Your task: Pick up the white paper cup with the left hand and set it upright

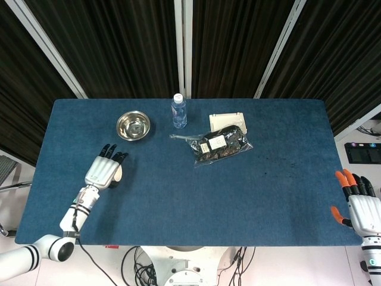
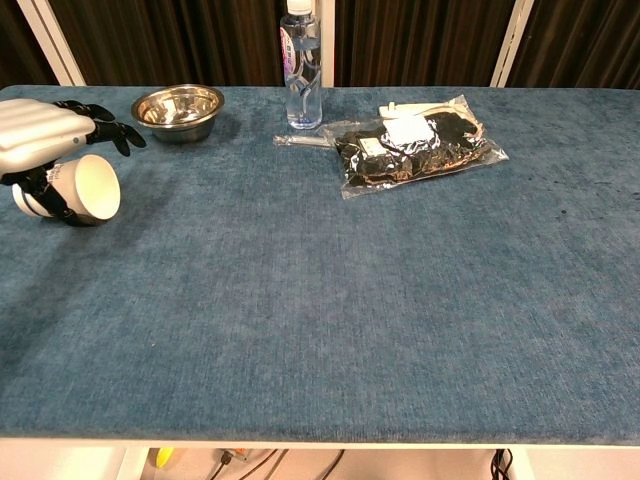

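Note:
The white paper cup (image 2: 85, 188) lies on its side near the left edge of the blue table (image 2: 330, 300), its mouth facing right. My left hand (image 2: 38, 140) lies palm down over the cup with its dark fingers stretched out past it; its thumb reaches down beside the cup wall. From the head view the left hand (image 1: 104, 170) hides nearly all of the cup (image 1: 118, 176). I cannot tell whether the palm touches it. My right hand (image 1: 359, 205) hangs with fingers apart beyond the table's right front corner, holding nothing.
A steel bowl (image 1: 133, 125) stands behind the cup. A water bottle (image 1: 178, 111) is upright at the back centre. To its right lies a clear bag of dark items (image 1: 220, 144), resting partly on a white tray (image 1: 226, 119).

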You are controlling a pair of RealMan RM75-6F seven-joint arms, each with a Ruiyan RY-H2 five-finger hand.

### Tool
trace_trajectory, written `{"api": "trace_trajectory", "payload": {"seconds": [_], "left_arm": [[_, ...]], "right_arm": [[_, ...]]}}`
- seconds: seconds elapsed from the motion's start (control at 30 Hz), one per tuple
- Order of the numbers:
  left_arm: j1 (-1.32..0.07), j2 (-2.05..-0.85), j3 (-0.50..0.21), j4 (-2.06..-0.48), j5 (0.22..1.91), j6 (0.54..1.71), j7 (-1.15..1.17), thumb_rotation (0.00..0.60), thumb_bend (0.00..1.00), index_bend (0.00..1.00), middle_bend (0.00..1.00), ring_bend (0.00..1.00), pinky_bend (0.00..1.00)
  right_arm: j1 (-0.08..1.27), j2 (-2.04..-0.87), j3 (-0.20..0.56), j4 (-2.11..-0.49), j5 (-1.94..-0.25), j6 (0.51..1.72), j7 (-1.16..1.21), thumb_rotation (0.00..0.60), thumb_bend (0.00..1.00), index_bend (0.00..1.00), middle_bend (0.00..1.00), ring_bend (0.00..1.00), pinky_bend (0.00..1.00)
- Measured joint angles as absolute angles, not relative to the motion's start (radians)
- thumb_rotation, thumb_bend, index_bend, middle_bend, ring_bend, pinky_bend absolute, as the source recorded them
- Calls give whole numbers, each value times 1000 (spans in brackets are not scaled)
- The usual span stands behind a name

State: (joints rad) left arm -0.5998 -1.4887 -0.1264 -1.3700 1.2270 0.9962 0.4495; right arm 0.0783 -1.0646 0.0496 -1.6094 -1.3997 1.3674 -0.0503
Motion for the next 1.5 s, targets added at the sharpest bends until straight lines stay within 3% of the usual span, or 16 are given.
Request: {"api": "trace_trajectory", "payload": {"seconds": [0.6,0.87,1.23,1.5], "left_arm": [[-601,-1491,-123,-1380,1184,1026,473,600,246,328,388,28,31],[-593,-1497,-124,-1379,1234,1070,401,600,250,343,406,52,47],[-535,-1563,-154,-1298,1337,1208,-175,600,247,355,416,84,47],[-470,-1741,-170,-955,1379,1335,-615,600,235,341,407,84,55]], "right_arm": [[82,-1065,49,-1613,-1391,1356,-60,600,272,0,0,0,0],[82,-1064,50,-1610,-1388,1356,-55,600,271,0,0,0,0],[88,-1070,50,-1599,-1381,1340,-49,600,272,0,0,0,0],[89,-1067,52,-1612,-1383,1345,-64,600,272,0,0,0,0]]}}
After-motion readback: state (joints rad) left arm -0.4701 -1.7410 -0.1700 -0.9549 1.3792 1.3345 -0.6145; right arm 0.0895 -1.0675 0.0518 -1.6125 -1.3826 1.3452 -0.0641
